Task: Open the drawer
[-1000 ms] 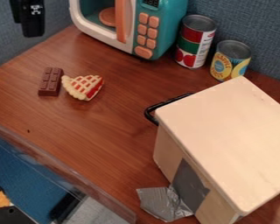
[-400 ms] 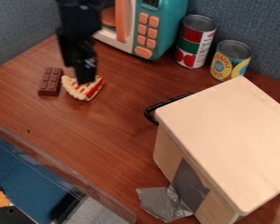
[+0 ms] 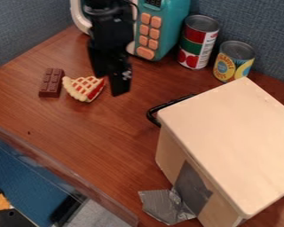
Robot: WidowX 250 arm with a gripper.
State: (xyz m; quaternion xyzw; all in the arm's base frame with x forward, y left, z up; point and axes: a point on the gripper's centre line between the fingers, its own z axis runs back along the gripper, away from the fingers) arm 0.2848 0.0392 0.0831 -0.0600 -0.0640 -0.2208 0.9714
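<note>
While the drawer's front is turned away from the camera, its black handle (image 3: pixel 162 107) juts out from the upper left side of the light wooden cabinet (image 3: pixel 233 137), just beside the top's left corner. How far the drawer stands out, if at all, I cannot tell. On the cabinet's near left side is a dark grey patch (image 3: pixel 193 186), and a crumpled silver sheet (image 3: pixel 166 206) spreads beside its foot.

Up and to the left of the handle, and apart from it, the gripper (image 3: pixel 112 84) hangs over the brown wooden table (image 3: pixel 108 128), pointing down. Whether it is wide or narrow, or has anything in its grasp, I cannot tell.

Just left of the gripper in the view lies a toy lattice pie (image 3: pixel 84 88), with a toy chocolate bar (image 3: pixel 51 83) at its left. Behind the gripper, and partly hidden by it, stands a teal toy microwave (image 3: pixel 171 22) with orange buttons (image 3: pixel 148 33). To its right, two cans stand upright: a red, green and white one (image 3: pixel 198 42), then a yellow and blue one (image 3: pixel 234 62) nearer the cabinet. A clear plastic edge (image 3: pixel 61 170) runs slantwise across the lower left.
</note>
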